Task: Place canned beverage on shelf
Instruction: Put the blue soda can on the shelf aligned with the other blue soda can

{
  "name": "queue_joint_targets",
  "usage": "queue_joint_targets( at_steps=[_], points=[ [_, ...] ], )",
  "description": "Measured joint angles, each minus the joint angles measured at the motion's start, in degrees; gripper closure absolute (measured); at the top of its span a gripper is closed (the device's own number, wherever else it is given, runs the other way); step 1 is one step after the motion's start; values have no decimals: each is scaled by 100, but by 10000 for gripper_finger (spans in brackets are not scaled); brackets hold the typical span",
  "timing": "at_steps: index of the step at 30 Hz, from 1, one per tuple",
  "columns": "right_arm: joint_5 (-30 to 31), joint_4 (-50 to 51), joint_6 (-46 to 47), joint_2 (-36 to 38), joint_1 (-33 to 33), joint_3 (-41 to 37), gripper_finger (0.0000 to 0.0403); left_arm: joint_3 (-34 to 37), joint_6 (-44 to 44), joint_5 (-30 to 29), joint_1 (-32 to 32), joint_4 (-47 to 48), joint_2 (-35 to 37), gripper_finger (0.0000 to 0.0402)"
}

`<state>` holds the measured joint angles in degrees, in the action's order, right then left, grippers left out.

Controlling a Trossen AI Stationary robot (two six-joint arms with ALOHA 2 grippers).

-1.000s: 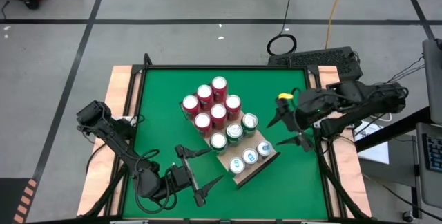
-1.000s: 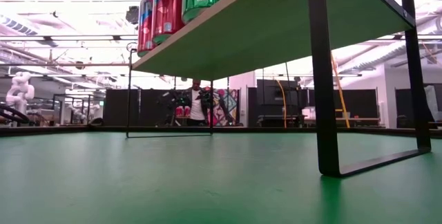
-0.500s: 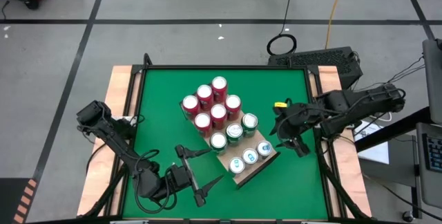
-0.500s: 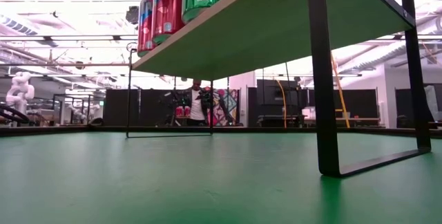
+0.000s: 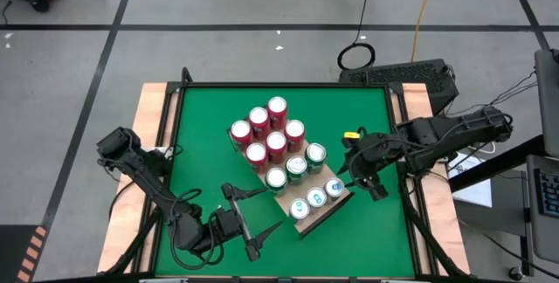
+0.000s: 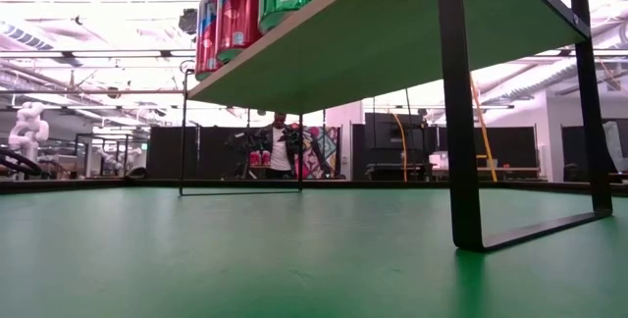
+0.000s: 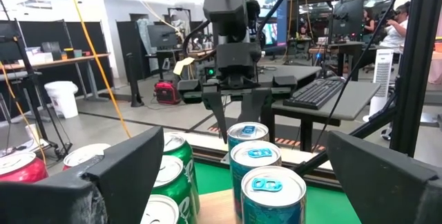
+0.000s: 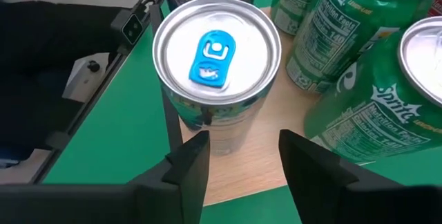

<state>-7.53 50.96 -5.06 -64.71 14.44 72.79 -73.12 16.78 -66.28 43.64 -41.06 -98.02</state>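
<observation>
— On the green worktop (image 5: 201,152), what stands where?

— The shelf (image 5: 327,211) sits mid-worktop, a light wood board on thin dark legs. It carries red cans (image 5: 267,133) at its far end, green Sprite cans (image 5: 295,167) in the middle, and three teal cans with blue tabs along the near right edge.

— And the right pincer (image 5: 352,176)?

— It is beside the shelf's right end, right at the endmost teal can (image 8: 215,72). In its wrist view the two dark fingers (image 8: 188,172) stand apart, just short of that can, which rests upright on the board; nothing is clamped.

— The left pincer (image 5: 249,222)?

— It waits near the front of the worktop, its fingers spread wide and holding nothing, pointing toward the shelf.
</observation>
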Motion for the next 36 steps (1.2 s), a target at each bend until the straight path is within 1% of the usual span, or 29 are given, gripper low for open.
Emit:
queue_joint_targets(
  at_steps=[8,19,36],
  points=[
    [-15,-20,50,0,8,0,238,0,-3,-2,0,0,0,4],
    [-20,-160,-17,0,216,0,238,0,-4,-4,0,0,0,4],
    [-7,-275,-114,-11,216,2,238,0,-10,-6,0,-2,0,4]
  ],
)
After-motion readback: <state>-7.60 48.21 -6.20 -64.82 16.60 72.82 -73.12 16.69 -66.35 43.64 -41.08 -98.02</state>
